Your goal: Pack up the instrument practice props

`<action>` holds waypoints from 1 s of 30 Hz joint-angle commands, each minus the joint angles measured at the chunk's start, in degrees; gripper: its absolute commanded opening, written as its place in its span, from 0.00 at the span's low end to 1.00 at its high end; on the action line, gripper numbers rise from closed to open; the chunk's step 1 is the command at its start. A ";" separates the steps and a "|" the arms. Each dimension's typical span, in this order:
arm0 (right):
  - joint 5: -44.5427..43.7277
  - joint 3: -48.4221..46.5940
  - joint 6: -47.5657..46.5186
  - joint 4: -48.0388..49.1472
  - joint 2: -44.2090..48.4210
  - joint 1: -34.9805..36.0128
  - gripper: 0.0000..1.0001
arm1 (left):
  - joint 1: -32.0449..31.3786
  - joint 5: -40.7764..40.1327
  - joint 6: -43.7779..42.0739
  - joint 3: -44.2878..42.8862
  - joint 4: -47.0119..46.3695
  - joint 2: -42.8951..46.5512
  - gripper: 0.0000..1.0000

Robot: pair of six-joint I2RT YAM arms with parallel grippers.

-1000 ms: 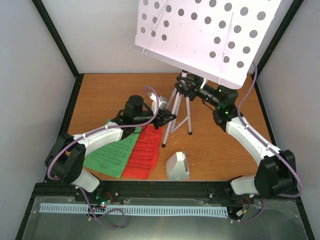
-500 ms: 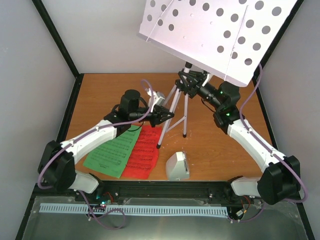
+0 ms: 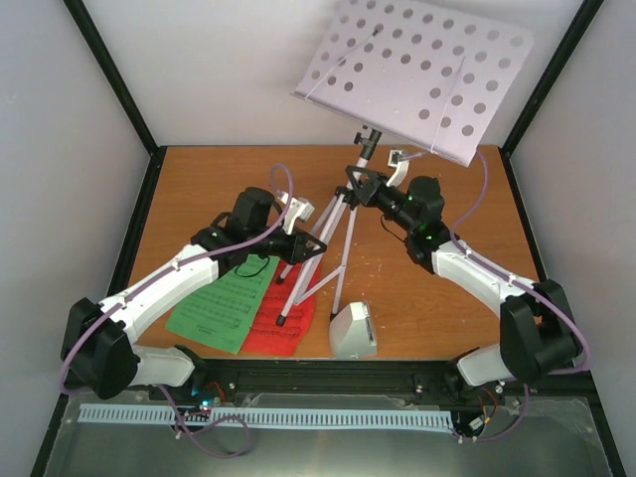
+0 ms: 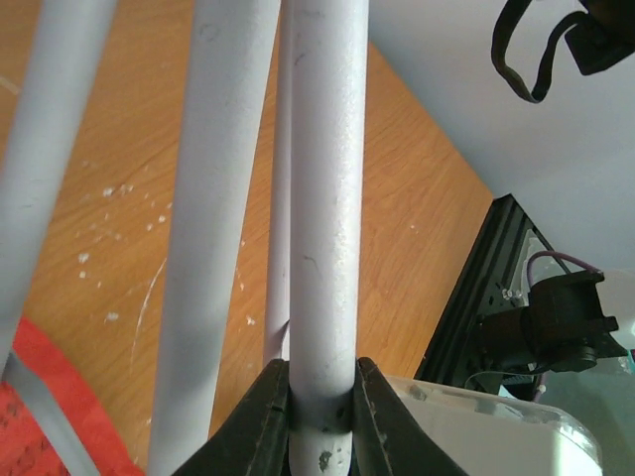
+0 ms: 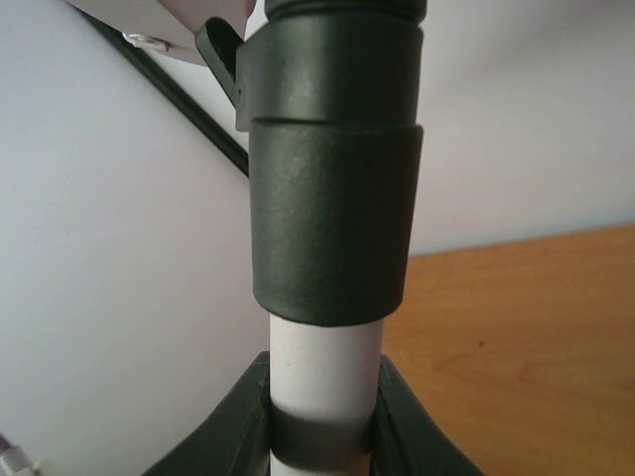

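Overhead view of a wooden worktop [image 3: 199,189] with two white robot arms holding a music stand [image 3: 427,75] between them. Over the past second the stand's white perforated desk has swung from filling the top of the frame to sitting lower and looking smaller, still at upper right. Its thin silver tripod [image 3: 318,253] has tipped so the feet now point to the lower centre, one over the red sheet [image 3: 268,326] and one just beside the metronome [image 3: 353,331]. The legs, splayed wide a second ago, are still spread about as wide. The left wrist view shows them spreading apart.

The left gripper [image 3: 303,248], left of centre, is pinching one silver leg, with its black fingers [image 4: 268,416] pressed against the tube on both sides. The right gripper [image 3: 364,187], just above centre, is pinched on the white central pole, right below a black collar [image 5: 332,198].

The green sheet [image 3: 221,303] lies flat at lower left, touching the red one. The small white metronome stands at lower centre, near the front edge.

Judged from this, the stand is being laid over for packing — the sheets and metronome are not yet gathered. Whether the feet touch the worktop cannot be told.
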State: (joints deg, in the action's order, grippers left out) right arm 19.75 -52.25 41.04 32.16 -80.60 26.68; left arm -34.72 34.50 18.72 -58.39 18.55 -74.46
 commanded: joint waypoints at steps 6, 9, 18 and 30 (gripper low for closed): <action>3.01 4.67 4.51 9.49 -4.15 5.67 0.03 | 0.36 -1.66 7.05 -4.97 -21.22 0.93 0.00; 1.87 6.21 4.60 11.07 -4.84 5.60 0.03 | 0.36 -2.15 6.90 -3.84 -22.18 -0.17 0.00; -0.33 11.28 4.87 18.04 -9.58 4.36 0.03 | 0.36 -2.61 5.42 -2.06 -23.31 -6.10 0.00; -3.59 15.20 4.06 24.10 -18.00 2.37 0.03 | 0.36 -4.78 3.26 -0.25 -22.33 -13.32 0.11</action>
State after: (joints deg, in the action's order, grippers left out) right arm 12.60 -38.35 59.64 46.35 -97.12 25.43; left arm -34.72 32.97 23.27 -55.66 17.85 -86.52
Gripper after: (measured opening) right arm 0.190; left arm 0.147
